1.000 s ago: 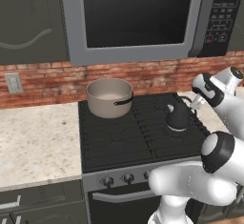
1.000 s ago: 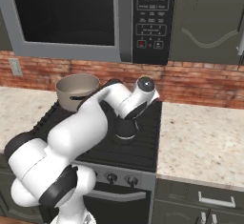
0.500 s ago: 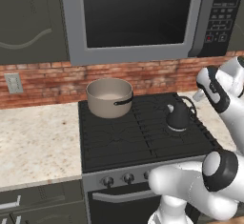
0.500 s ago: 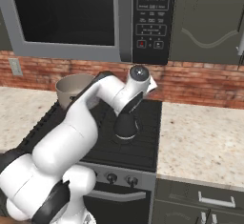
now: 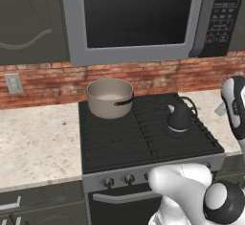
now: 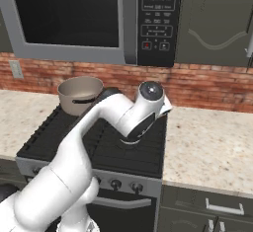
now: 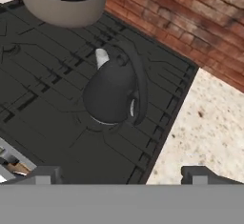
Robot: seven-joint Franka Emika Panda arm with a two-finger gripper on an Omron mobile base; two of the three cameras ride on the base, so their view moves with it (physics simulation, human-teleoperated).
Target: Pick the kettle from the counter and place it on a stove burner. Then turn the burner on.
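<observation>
The small dark kettle (image 7: 112,94) with its looped black handle and pale spout stands upright on the right-hand stove burner (image 7: 95,135) of the black cooktop. In the left base view the kettle (image 5: 179,118) sits near the cooktop's right side. My gripper (image 7: 121,175) hangs above and a little back from it, open, with nothing between its fingertips (image 7: 45,174). The pale speckled counter (image 7: 209,127) lies just right of the cooktop. In the right base view my white arm (image 6: 141,120) covers the kettle.
A wide beige pot (image 5: 110,97) with a black side handle sits on the back left burner. Knobs (image 5: 128,178) line the stove front. A microwave (image 5: 134,18) hangs over the cooktop, with a brick wall (image 5: 158,73) behind. Counter (image 5: 38,142) extends left of the stove.
The hand has drawn up and back to the right, away from the kettle. The kettle stays where it stood on the burner. The jaws stay open.
</observation>
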